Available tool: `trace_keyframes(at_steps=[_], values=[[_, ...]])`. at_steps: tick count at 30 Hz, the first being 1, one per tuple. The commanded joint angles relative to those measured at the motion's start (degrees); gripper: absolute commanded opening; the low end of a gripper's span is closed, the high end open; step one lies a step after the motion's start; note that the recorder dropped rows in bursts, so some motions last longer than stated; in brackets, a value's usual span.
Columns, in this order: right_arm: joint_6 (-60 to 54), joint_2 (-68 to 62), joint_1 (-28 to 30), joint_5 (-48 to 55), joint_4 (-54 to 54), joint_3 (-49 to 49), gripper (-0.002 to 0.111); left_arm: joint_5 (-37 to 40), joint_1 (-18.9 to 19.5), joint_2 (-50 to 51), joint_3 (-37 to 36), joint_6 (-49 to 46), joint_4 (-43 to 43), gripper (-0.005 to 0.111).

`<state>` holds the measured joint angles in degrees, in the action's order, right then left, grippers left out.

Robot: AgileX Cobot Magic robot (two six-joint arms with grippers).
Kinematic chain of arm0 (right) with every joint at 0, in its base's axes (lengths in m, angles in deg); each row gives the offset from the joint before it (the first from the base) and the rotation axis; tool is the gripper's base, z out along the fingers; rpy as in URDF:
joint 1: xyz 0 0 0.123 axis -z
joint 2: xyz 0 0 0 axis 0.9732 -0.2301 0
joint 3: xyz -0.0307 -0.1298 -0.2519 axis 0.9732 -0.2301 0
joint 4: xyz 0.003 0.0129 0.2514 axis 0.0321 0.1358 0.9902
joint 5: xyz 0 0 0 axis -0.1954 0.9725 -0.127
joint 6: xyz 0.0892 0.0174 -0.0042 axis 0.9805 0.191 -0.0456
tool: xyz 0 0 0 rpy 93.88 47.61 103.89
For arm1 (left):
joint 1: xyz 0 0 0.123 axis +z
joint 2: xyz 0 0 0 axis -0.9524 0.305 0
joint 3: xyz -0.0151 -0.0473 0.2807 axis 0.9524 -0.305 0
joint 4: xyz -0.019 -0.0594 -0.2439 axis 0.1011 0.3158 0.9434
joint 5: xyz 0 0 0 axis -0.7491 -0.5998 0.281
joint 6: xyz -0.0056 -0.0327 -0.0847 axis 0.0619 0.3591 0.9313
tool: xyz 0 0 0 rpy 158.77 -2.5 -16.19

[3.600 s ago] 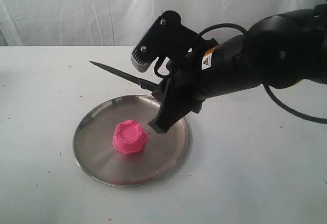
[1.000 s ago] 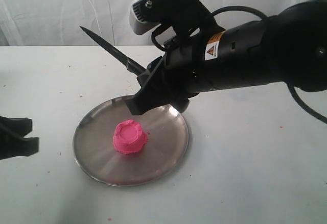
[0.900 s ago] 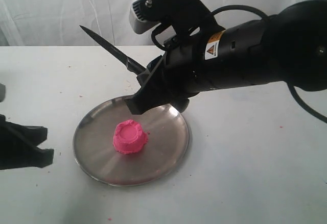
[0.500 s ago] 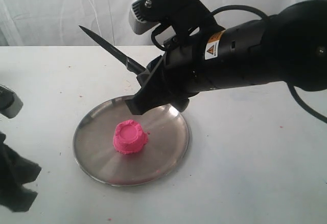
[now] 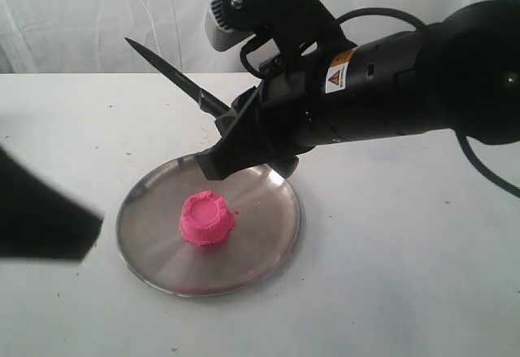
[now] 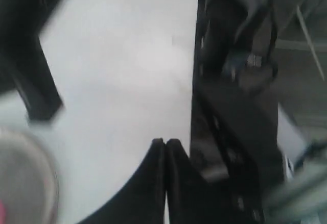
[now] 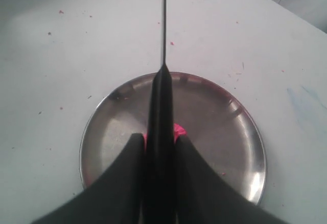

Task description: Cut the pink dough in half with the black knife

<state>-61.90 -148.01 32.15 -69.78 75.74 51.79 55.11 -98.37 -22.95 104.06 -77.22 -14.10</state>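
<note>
The pink dough, a round lump with a dented top, sits whole in the middle of the steel plate. Above the plate's far side my right gripper is shut on the black knife, whose blade points up and to the left, well above the dough. From the right wrist the knife runs straight ahead between the fingers; only a sliver of dough peeks out beside the handle. My left gripper is shut and empty; it is a dark blur left of the plate.
The white table carries small pink crumbs around the plate. A white curtain hangs behind. The right arm's bulky black body spans the upper right above the table. The left wrist view is blurred, with dark arm parts beside the gripper.
The left arm has come in from the left edge and swept up toward the plate, now motion-blurred. The right gripper holds the knife almost still, raised since 3.6 s ago.
</note>
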Motion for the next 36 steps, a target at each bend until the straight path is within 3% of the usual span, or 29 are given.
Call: trace_keyframes(at_steps=[1,5,7,11,16,19,21,24,25,26,30,36], values=[[-0.4,0.5,-0.1,-0.6,0.5,0.5,0.0,-20.8,-0.5,-3.6,-0.4,-6.7,17.6,0.0],[-0.4,0.5,-0.1,-0.1,0.5,0.5,0.0,-41.0,-0.5,-6.3,-5.9,-3.4,20.1,0.0],[-0.4,0.5,-0.1,-0.1,0.5,0.5,0.0,-47.0,-0.2,-6.6,-9.4,-0.6,19.9,0.0],[-0.4,0.5,-0.1,0.8,0.5,0.5,0.0,-49.5,2.1,-4.7,-16.7,1.1,21.5,0.0],[-0.4,0.5,-0.1,3.1,0.5,0.5,0.0,-49.4,8.4,1.8,-23.4,0.9,25.5,0.0],[-0.6,0.5,-0.1,3.1,0.5,0.5,0.0,-47.1,12.4,7.6,-24.9,-0.5,25.7,0.0],[-0.6,0.5,-0.1,2.8,0.5,0.5,0.0,-44.0,14.7,11.5,-25.1,-7.0,30.2,0.0],[-0.6,0.5,-0.1,3.1,0.5,0.5,0.0,-33.9,19.8,20.0,-25.1,-34.4,54.9,0.0],[-0.6,0.5,-0.1,3.4,0.5,0.5,0.0,-30.3,21.0,21.9,-25.1,-38.5,56.1,0.0],[-0.6,0.5,-0.1,3.5,0.5,0.5,0.0,-24.6,23.1,25.8,-24.4,-39.3,56.1,0.0],[-0.6,0.5,-0.1,3.8,0.5,0.5,0.0,-17.9,26.8,32.8,-23.8,-41.2,56.1,0.0],[-0.6,0.5,-0.1,5.4,3.0,0.5,0.0,-11.5,27.1,37.1,-16.5,-40.3,56.1,0.0]])
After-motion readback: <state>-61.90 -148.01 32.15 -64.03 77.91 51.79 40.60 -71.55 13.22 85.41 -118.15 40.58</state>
